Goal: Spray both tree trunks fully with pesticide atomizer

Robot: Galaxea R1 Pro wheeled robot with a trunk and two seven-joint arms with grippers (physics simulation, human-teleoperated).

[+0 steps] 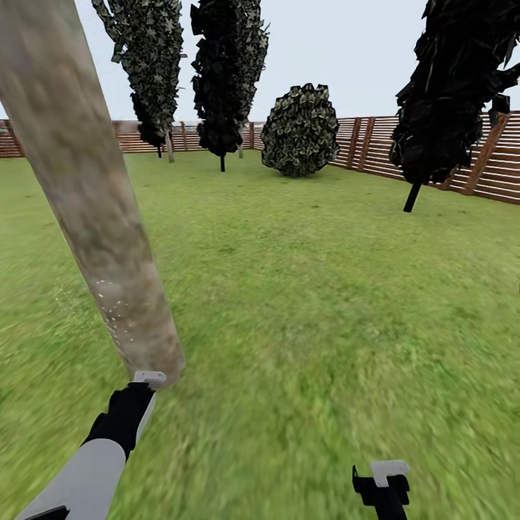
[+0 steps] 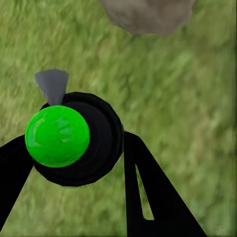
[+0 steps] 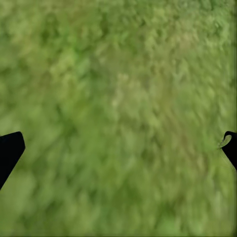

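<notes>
Atomizer (image 2: 74,140): L gripper (image 2: 69,163) clamping it, aiming at trunk (image 1: 94,209).
Trunk: speckling w/ spray; partly done.
R gripper (image 3: 118,148): gaping, empty.

1. You can see a brown wooden fence (image 1: 498,170) at the back and along the right side.
2. Three tall dark trees (image 1: 227,72) with thin trunks stand near the fence.
3. A round leafy bush (image 1: 300,130) sits between them.
4. The sky (image 1: 347,50) above is pale grey.
</notes>
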